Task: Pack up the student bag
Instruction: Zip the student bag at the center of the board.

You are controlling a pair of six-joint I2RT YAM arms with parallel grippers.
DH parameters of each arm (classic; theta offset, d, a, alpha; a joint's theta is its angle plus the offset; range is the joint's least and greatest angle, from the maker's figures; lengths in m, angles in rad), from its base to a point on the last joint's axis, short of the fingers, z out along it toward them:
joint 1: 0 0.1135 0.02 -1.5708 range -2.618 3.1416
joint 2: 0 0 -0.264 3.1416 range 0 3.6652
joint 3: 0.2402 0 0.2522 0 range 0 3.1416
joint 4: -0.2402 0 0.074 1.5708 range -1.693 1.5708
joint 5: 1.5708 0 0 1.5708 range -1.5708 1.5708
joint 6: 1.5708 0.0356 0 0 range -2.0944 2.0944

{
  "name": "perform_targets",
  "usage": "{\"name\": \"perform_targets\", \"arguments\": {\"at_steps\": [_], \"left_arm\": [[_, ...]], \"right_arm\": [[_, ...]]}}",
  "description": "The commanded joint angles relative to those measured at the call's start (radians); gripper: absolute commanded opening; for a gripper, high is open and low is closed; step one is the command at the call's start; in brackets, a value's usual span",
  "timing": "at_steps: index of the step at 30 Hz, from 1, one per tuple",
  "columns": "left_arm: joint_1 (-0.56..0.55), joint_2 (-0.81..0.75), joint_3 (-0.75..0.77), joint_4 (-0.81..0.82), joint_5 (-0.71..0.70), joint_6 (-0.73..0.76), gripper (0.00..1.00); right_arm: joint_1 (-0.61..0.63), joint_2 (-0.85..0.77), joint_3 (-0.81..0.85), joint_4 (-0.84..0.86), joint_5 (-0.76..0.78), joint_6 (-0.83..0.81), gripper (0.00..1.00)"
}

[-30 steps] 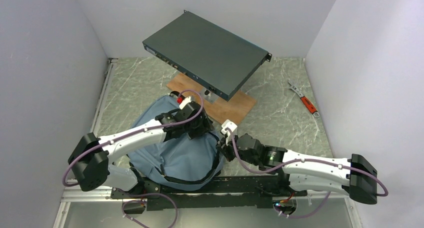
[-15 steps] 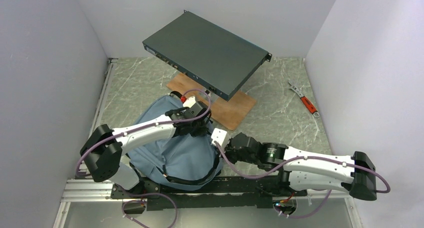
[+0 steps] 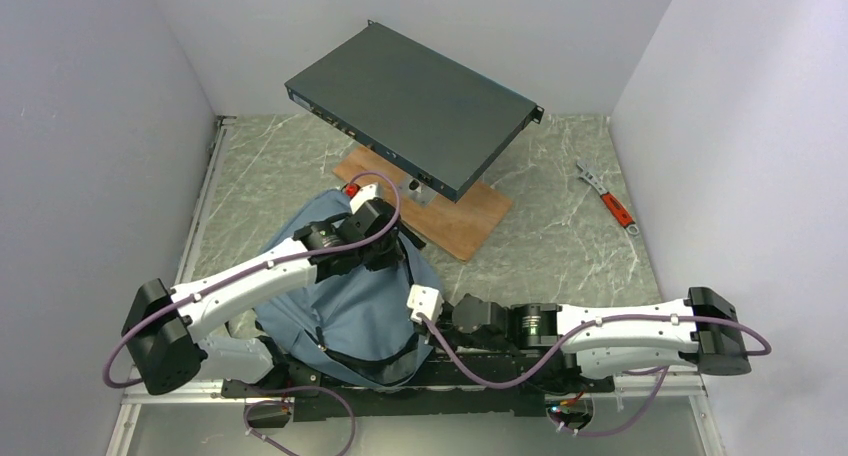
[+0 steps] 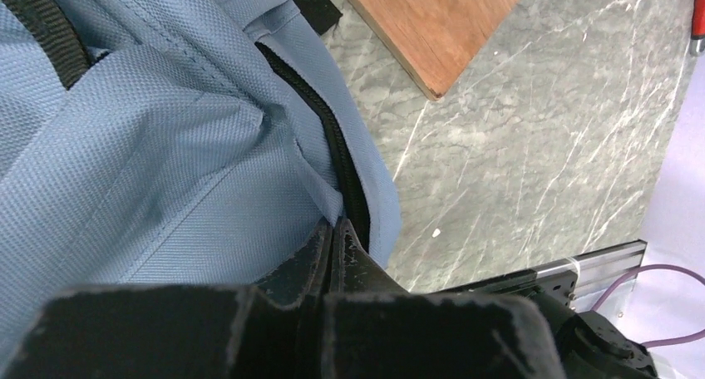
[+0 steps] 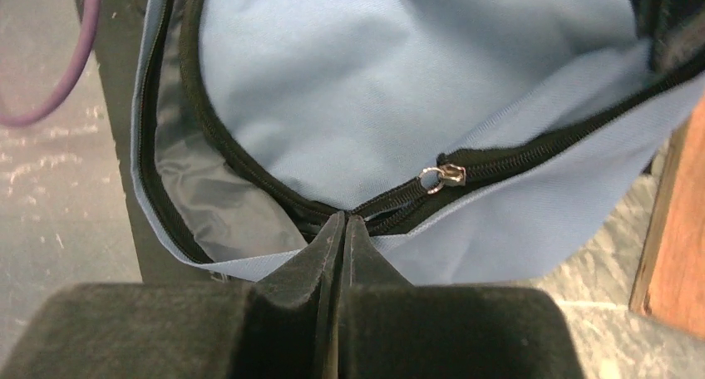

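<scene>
The student bag (image 3: 335,301), light blue-grey fabric with black zipper lines, lies under my left arm at the near left of the table. My left gripper (image 3: 393,244) is on its upper right side. Its jaws (image 4: 337,223) are shut, pinching the fabric flap beside the black zipper (image 4: 332,138). My right gripper (image 3: 428,319) is at the bag's near right edge. Its jaws (image 5: 343,218) are shut on the bag's rim where the two zipper rows meet. A silver zipper slider (image 5: 442,177) sits just to the right. Dark lining (image 5: 216,204) shows in the open mouth.
A dark flat metal box (image 3: 410,106) stands raised over a wooden board (image 3: 470,221) behind the bag. A red-handled wrench (image 3: 612,204) lies at the back right. White walls close in on three sides. A metal rail (image 3: 170,381) runs along the near edge.
My left gripper has shut on the bag's fabric and shifted back and left. My right gripper, shut throughout, has moved left and toward the near edge, taking the bag's rim with it.
</scene>
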Motion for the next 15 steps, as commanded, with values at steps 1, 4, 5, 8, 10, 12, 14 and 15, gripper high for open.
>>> {"name": "perform_targets", "arguments": {"at_steps": [1, 4, 5, 8, 10, 12, 14, 15], "left_arm": [[0.082, -0.066, 0.075, 0.133, -0.219, 0.111, 0.00], [0.081, -0.099, 0.057, 0.153, -0.153, 0.201, 0.00], [0.081, -0.107, 0.044, 0.164, -0.104, 0.227, 0.00], [0.083, -0.143, -0.009, 0.245, 0.069, 0.315, 0.00], [0.083, -0.172, -0.051, 0.307, 0.173, 0.366, 0.00], [0.083, -0.196, -0.070, 0.311, 0.215, 0.398, 0.11], [0.083, -0.218, -0.070, 0.281, 0.224, 0.428, 0.24], [0.083, -0.228, -0.068, 0.271, 0.232, 0.450, 0.32]], "right_arm": [[0.071, -0.054, -0.012, -0.030, 0.034, 0.180, 0.00], [0.071, -0.186, -0.040, 0.001, 0.241, 0.247, 0.00], [0.071, -0.222, -0.056, 0.028, 0.280, 0.263, 0.00], [0.070, -0.275, -0.087, 0.083, 0.375, 0.292, 0.00], [0.069, -0.276, -0.080, 0.097, 0.422, 0.269, 0.00], [0.067, -0.259, -0.054, 0.106, 0.459, 0.227, 0.00], [0.055, -0.237, -0.017, 0.094, 0.468, 0.167, 0.00], [0.047, -0.226, -0.002, 0.093, 0.463, 0.135, 0.00]]}}
